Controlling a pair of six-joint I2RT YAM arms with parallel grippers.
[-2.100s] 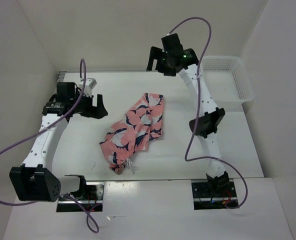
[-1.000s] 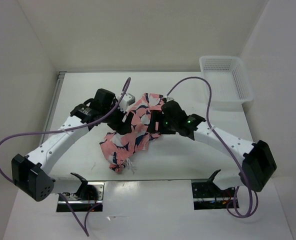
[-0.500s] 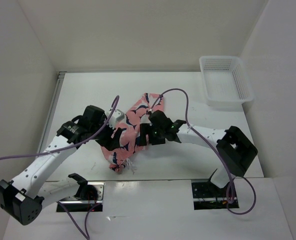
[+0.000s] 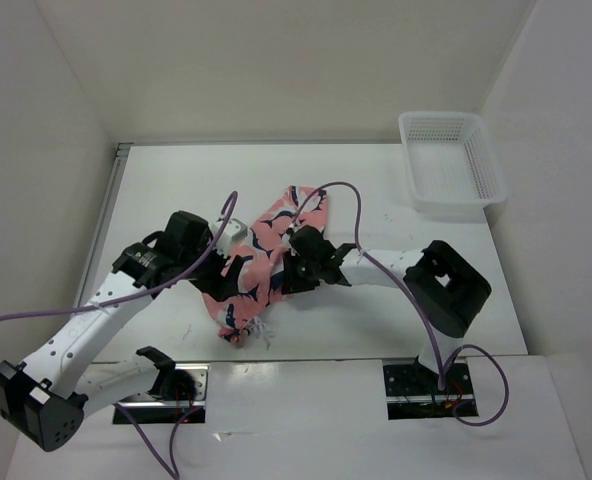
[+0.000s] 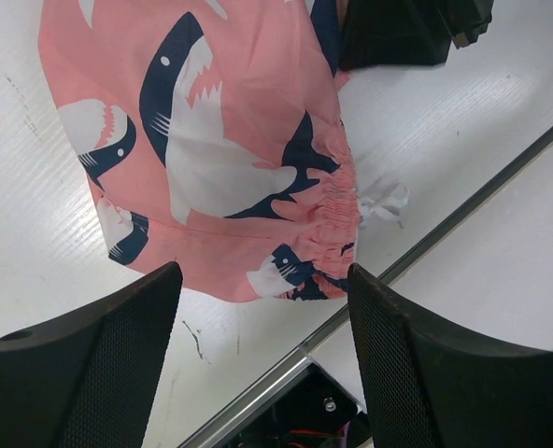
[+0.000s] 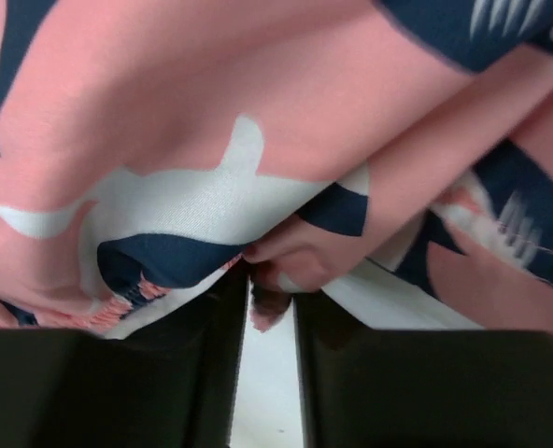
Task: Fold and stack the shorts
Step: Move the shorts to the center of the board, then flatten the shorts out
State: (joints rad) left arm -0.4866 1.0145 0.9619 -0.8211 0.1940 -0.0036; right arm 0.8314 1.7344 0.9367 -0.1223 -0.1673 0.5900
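Desk: plain white desk [image 4: 156,180] boxed in by pale walls, nothing fancy.

Shorts: the salmon shark-print shorts [image 4: 266,265] lie on the desk as a rumpled diagonal strip, right between the two sets of fingers. They're bunched, not flat, so I'd say the folding hasn't really started.

Waistband: the gathered elastic end [image 5: 328,224] and its white drawstring [image 5: 384,198] sit just ahead of the left fingers, off by the tip of the right-hand one.

Left fingers: the left fingers [image 5: 80,364] are spread wide and grasping nothing, hanging above the waist end with cloth showing between them. My guess is they're lined up to straddle that corner, so one drop would land them on it.

Right fingers: the right fingers [image 6: 164,373] are drawn nearly together on the other long edge of the shorts. A little nub of hem is caught between the tips, so it reads as a pinch grasp on the shorts. They're down low, probably so they catch only the edge layer.

Why one per side: pretty sure it's so the cloth can be pulled out flat instead of dragged around in a lump.

Watch out: that pinch looks thin and could slip.

Basket: the white mesh basket [image 4: 491,180] is well apart from both sets of fingers, off past the right fingers at the far corner. It isn't involved right now.
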